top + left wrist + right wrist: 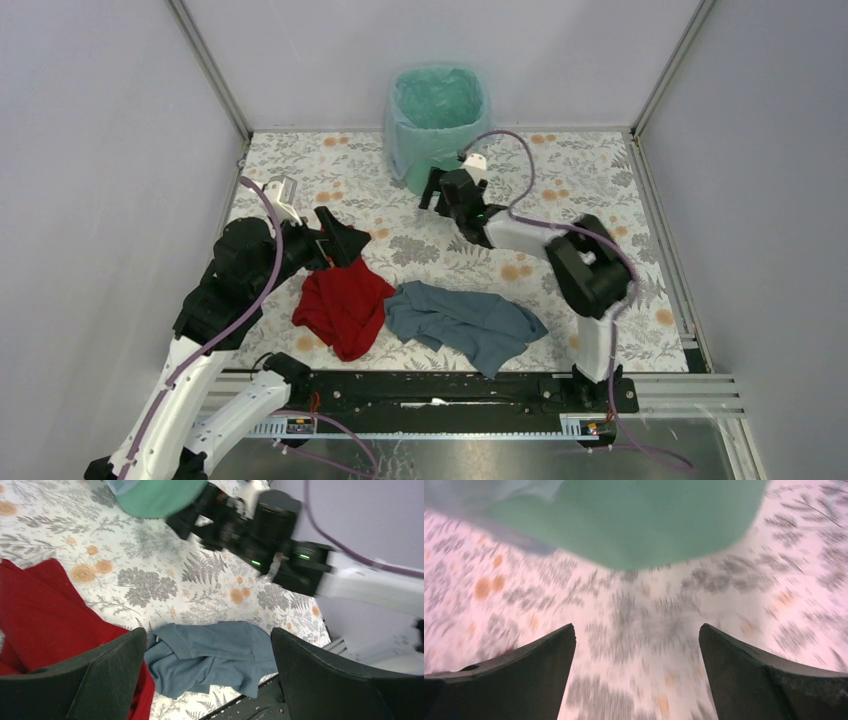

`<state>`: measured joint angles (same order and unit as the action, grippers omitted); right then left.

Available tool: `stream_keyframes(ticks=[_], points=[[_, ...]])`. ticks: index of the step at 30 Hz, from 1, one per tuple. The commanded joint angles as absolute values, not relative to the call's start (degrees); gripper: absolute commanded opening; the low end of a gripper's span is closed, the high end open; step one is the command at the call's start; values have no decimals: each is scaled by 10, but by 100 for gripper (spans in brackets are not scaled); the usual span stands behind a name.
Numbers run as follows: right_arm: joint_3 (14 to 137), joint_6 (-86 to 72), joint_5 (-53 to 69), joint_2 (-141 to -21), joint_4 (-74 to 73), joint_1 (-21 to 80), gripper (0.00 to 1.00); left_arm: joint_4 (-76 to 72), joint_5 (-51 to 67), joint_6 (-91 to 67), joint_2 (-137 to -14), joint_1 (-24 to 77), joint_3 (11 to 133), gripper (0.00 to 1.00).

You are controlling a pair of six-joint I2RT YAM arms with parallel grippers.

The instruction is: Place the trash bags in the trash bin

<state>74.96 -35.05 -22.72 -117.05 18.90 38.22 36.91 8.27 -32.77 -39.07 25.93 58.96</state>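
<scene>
Floral tablecloth [600,170] underlies right arm [520,235] stretched toward trash bin [639,530], jaws spread.

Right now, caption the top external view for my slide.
Right gripper near the trash bin, trash bag draped over its rim; left gripper by the red cloth beside the grey-blue cloth; both open.

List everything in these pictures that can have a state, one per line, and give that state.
Mint-green plastic trash bin: upright, lined.
Translucent pale-blue plastic trash bag: in the bin, folded over its rim, mouth open.
Red cloth: crumpled on the table.
Grey-blue cloth: crumpled, beside the red one.
Left gripper: open, empty, above the red cloth.
Right gripper: open, empty, near the bin's base.
</scene>
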Motion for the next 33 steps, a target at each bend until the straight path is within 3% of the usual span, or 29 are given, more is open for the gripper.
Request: stream_keyframes(ticks=[1, 6, 13, 21, 33], points=[[672, -346, -145, -933, 70, 382, 100, 355, 16, -298, -393, 261, 639, 99], [632, -247, -98, -716, -103, 382, 100, 340, -52, -255, -412, 261, 702, 99], [756, -151, -149, -527, -344, 382, 100, 306, -89, -217, -431, 261, 767, 99], [897, -121, -205, -462, -418, 382, 100, 316, -92, -210, -443, 261, 842, 99], [874, -150, -209, -427, -369, 383, 100, 341, -100, -214, -438, 261, 860, 99]])
